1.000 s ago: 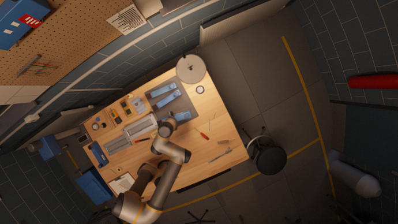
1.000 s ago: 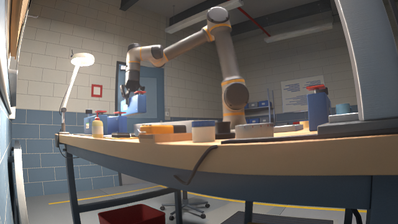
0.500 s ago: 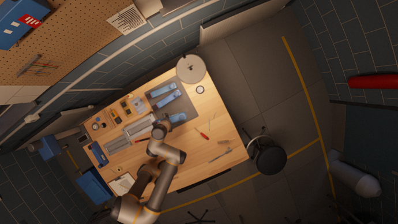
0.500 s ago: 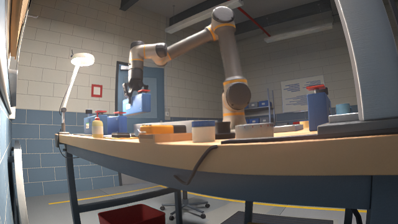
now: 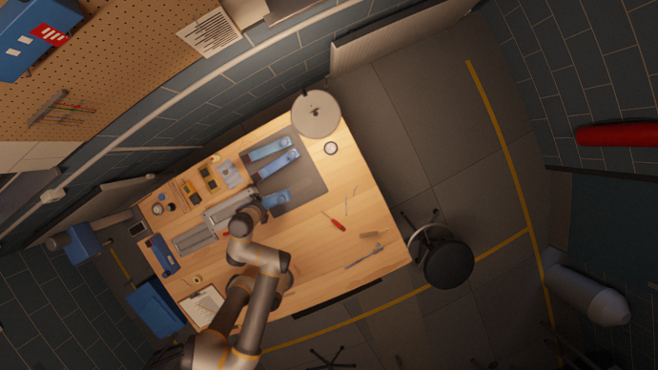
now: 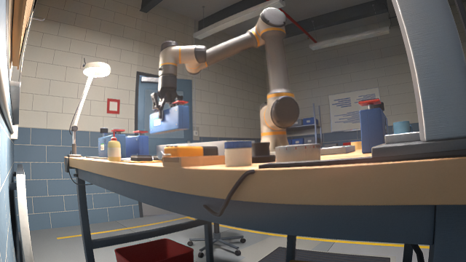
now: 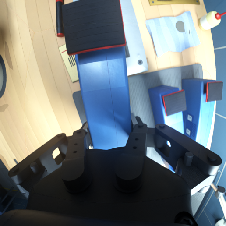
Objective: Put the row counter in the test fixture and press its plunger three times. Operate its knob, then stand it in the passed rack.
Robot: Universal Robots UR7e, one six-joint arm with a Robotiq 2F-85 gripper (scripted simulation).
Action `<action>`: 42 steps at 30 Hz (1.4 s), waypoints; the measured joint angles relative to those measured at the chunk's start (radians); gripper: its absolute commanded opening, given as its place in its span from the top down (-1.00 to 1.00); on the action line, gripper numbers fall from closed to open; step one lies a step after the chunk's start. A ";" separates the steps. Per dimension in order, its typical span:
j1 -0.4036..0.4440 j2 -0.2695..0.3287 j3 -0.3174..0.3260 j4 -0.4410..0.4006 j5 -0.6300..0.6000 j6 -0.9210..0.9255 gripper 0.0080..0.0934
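The blue row counter (image 7: 105,87) hangs in my closed gripper (image 7: 109,136), carried high above the bench with its dark red-edged end cap pointing away from me. From the second side camera the counter (image 6: 169,118) is held level, well above the grey test fixture (image 5: 228,210). The counter (image 5: 275,199) juts out from under my wrist at the edge of the grey mat (image 5: 286,171). Two more blue counters (image 7: 167,105) (image 7: 198,105) lie side by side on that mat. A second grey rack (image 5: 193,238) sits beside the fixture.
The round lamp head (image 5: 315,114) hangs over the bench's far end. A striped cloth (image 7: 173,35) and a small bottle (image 7: 208,20) lie beyond the mat. A red screwdriver (image 5: 336,222), a brush (image 5: 372,233) and a wrench (image 5: 364,256) lie on the open wood. A stool (image 5: 446,262) stands off the bench.
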 measured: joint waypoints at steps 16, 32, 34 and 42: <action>0.208 -0.057 0.055 0.002 0.000 0.147 1.00; 0.386 -0.060 0.058 0.002 0.000 0.280 1.00; 0.402 -0.059 0.056 0.002 0.000 0.291 1.00; 0.442 -0.054 0.052 0.002 0.000 0.321 1.00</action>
